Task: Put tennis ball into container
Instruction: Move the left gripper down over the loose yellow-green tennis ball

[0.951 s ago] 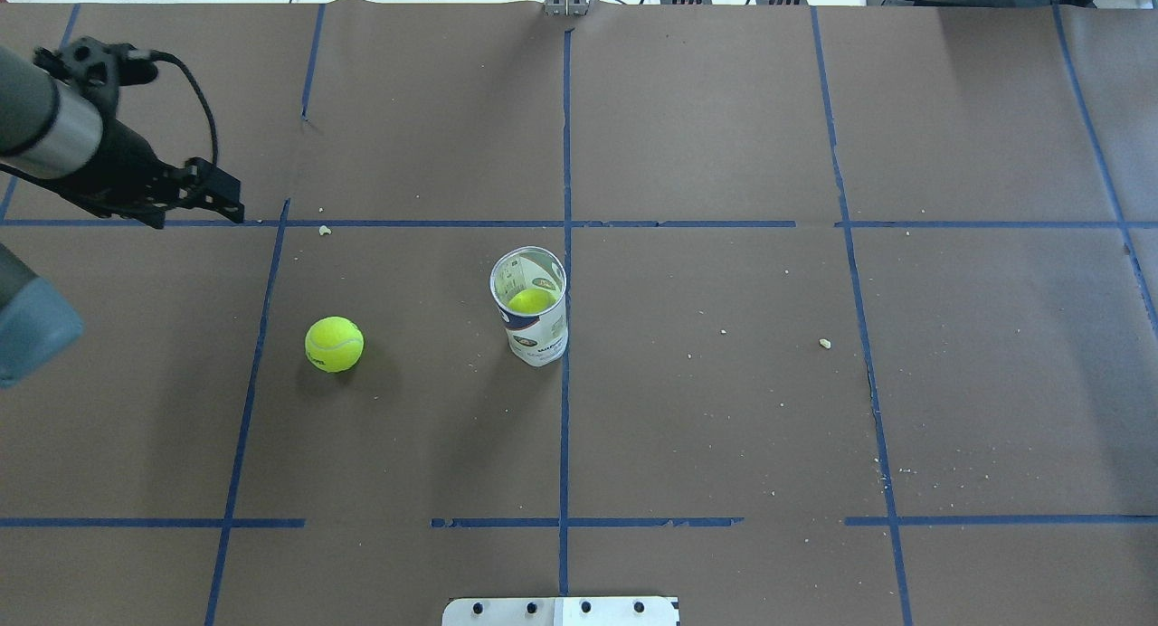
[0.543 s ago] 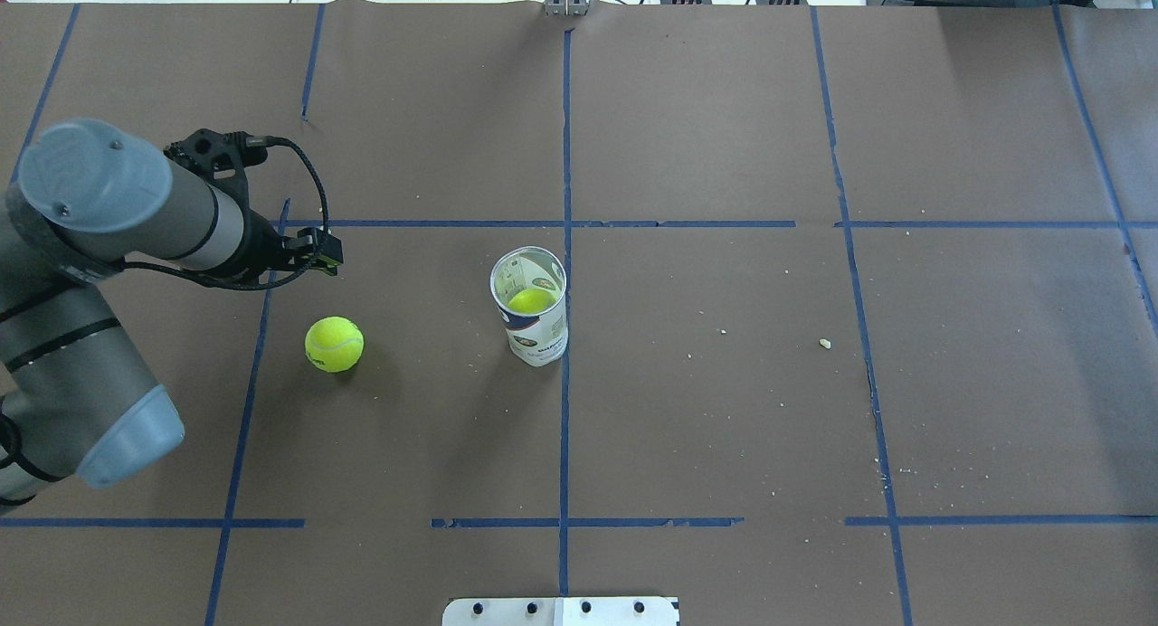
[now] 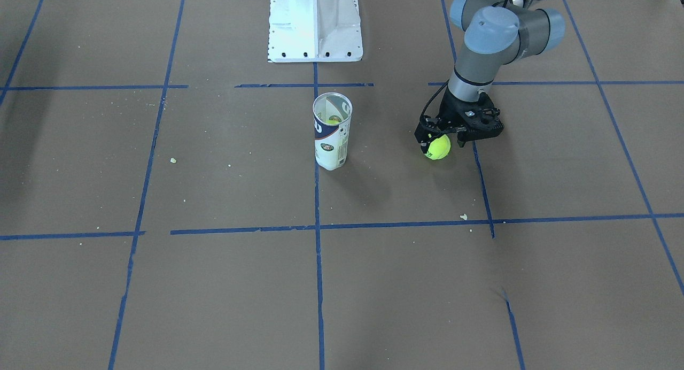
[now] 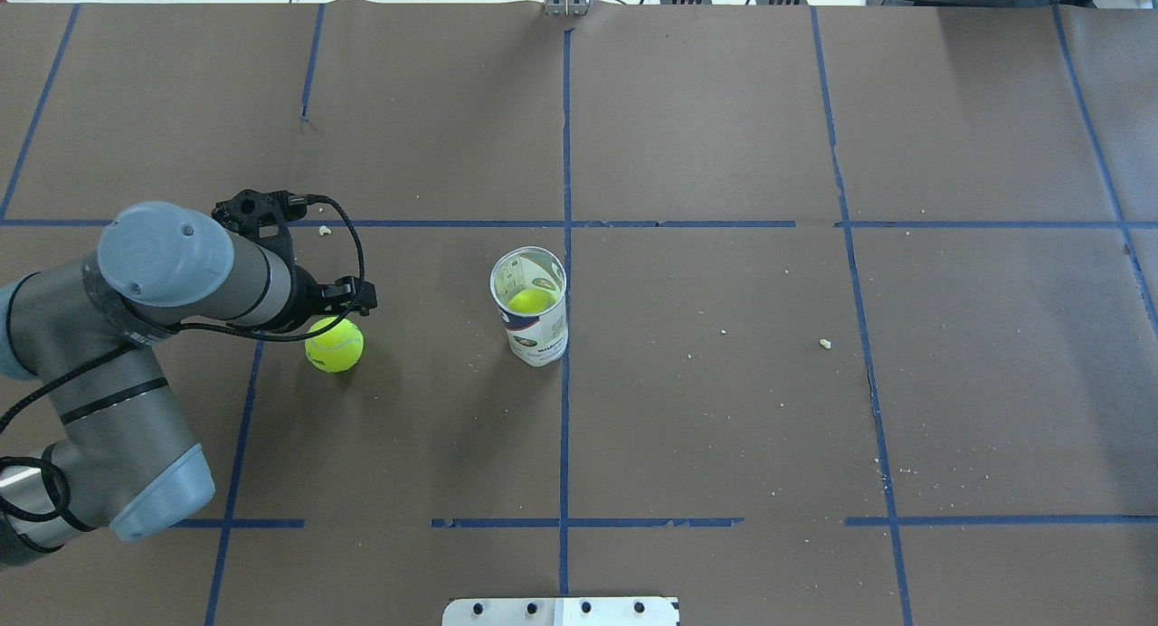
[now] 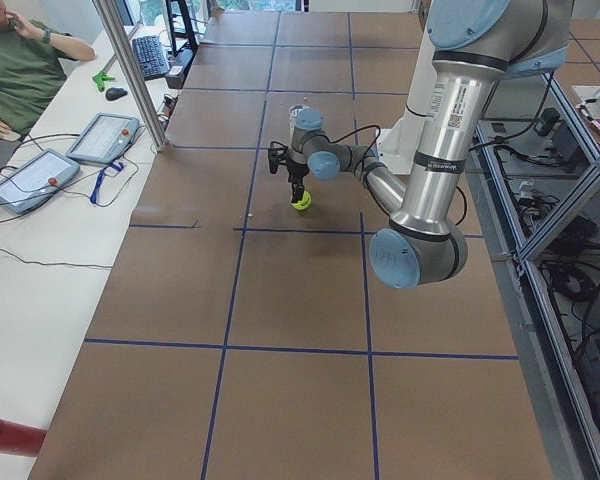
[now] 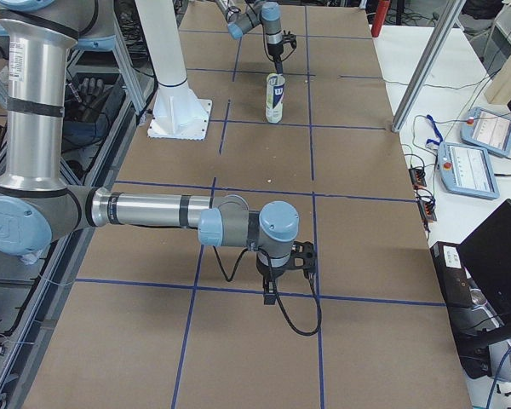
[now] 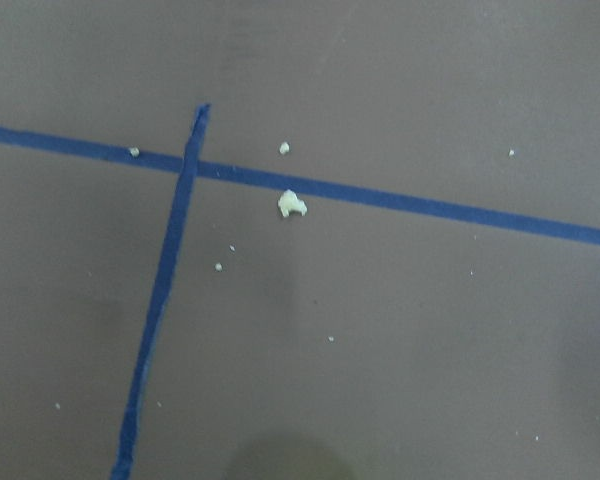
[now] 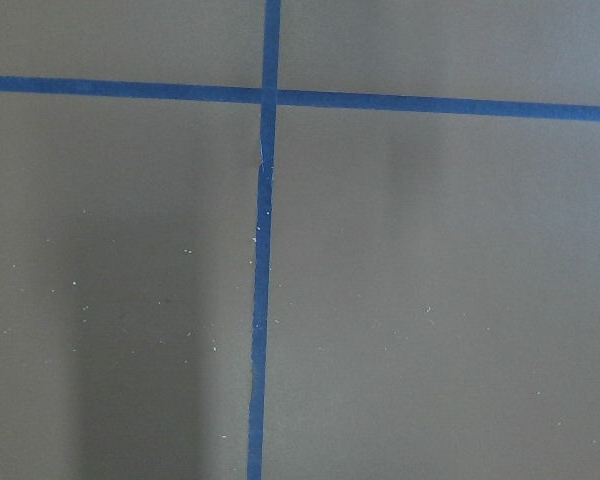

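Hovering just over the tennis ball (image 4: 334,345) on the bench (image 4: 724,427), the left gripper (image 3: 444,141) holds its jaws apart. The grasp looks next: lower, close, then carry to the container (image 4: 530,311). The right gripper's (image 6: 272,290) jaws are open.

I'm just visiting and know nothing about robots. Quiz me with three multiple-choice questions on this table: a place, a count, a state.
1. The loose tennis ball lies: A) on the robot's left of the container; B) on its right; C) on its rim.
2. Tennis balls in view: A) one; B) two; C) four.
3. The container is: A) tipped over; B) capped; C) upright, open.
1A, left of it in the overhead view; 2B, a second ball shows inside the container; 3C, its open mouth faces up.
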You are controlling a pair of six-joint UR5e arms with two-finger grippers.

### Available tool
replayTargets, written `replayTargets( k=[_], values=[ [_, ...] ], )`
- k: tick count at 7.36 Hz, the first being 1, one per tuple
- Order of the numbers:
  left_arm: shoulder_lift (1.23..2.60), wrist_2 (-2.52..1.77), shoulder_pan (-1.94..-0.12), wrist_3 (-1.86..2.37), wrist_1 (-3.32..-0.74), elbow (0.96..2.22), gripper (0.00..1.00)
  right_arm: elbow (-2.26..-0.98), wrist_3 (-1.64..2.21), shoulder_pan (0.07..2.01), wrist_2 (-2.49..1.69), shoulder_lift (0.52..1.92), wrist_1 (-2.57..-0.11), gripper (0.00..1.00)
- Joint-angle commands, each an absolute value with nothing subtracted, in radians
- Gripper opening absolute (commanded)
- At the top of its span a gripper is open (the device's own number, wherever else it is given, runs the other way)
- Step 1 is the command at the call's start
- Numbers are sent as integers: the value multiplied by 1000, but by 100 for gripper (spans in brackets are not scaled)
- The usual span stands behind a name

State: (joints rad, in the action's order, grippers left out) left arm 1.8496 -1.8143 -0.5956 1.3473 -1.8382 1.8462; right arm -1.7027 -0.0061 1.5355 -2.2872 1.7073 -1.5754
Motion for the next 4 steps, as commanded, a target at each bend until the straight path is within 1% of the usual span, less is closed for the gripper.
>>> replayTargets(
  k=[1, 4],
  values=[
    [1848, -1806, -575, 1351, -1850, 1816, 100, -1703, -6, 1536, -2287, 1707, -1575, 100],
    [1848, -1805, -552, 1351, -1850, 1796, 100, -1703, -6, 1536, -2287, 1707, -1575, 100]
  ],
)
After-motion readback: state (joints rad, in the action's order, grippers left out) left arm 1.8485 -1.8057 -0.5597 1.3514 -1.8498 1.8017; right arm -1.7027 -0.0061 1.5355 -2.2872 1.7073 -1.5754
